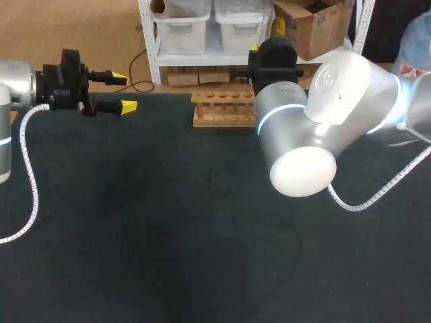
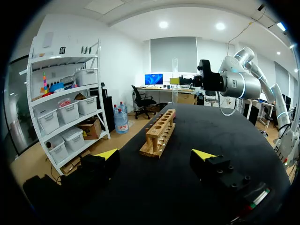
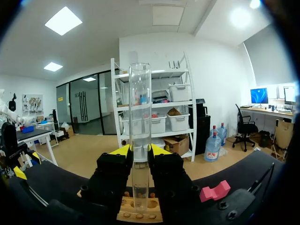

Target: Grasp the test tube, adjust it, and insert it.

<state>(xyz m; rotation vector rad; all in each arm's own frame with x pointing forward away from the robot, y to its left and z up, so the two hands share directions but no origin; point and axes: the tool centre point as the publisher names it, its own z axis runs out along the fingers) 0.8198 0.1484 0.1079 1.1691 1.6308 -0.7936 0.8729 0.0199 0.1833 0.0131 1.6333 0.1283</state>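
One clear test tube (image 3: 139, 140) stands upright in the right jaws, which are clenched on it from both sides. Its lower end hangs over the holes of the wooden rack (image 1: 222, 111). I cannot tell whether it touches the rack. The rack sits at the far edge of the dark desk (image 1: 135, 235), with a pink block (image 3: 215, 192) just beside it. The left jaws are released and hold nothing, well apart from the rack and facing its end.

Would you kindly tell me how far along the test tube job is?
Grasp done: the right hand holds the test tube upright. In hand: alignment, as it hangs above the wooden rack. Remaining: inserting it into a hole. The left hand sits open.
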